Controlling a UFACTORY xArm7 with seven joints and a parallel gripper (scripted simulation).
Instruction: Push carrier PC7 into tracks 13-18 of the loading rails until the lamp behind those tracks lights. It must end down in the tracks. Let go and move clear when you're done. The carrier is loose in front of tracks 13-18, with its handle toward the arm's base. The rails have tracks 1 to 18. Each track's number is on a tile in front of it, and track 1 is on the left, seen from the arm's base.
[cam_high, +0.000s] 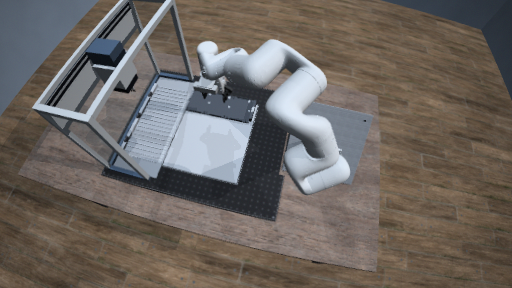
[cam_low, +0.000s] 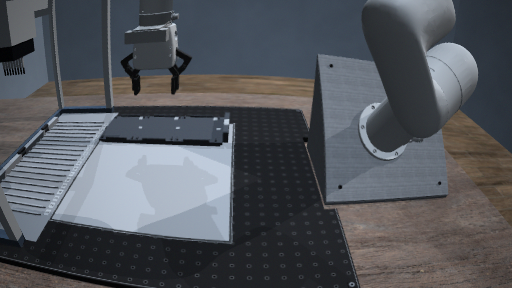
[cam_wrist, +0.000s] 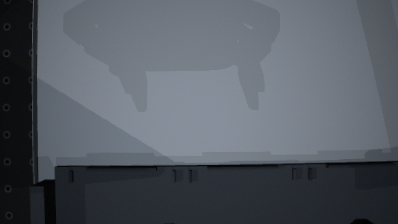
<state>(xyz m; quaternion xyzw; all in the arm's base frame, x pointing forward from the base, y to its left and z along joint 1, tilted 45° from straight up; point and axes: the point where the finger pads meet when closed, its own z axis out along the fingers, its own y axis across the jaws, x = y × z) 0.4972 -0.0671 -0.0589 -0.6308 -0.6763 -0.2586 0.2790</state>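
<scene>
The dark, flat carrier PC7 (cam_high: 220, 109) (cam_low: 160, 131) (cam_wrist: 235, 195) lies flat on the white plate, its front end at the near edge of the loading rails (cam_high: 155, 120) (cam_low: 57, 157). Its handle (cam_high: 253, 113) (cam_low: 226, 128) is at the end toward the arm's base. Whether the front end touches the rails, and the tile numbers, cannot be told. My gripper (cam_high: 215, 97) (cam_low: 155, 90) is open and empty, pointing down, clearly above the table in the exterior view. The wrist view shows the carrier's long side along the bottom. No lit lamp can be made out.
The white plate (cam_high: 205, 150) (cam_low: 150, 215) (cam_wrist: 200, 125) carries the gripper's shadow and lies on a black perforated mat (cam_high: 260, 185) (cam_low: 280, 225). A grey frame (cam_high: 92, 120) (cam_low: 107, 55) stands over the rails. A block with pins (cam_high: 120, 75) (cam_low: 15, 50) hangs at its back.
</scene>
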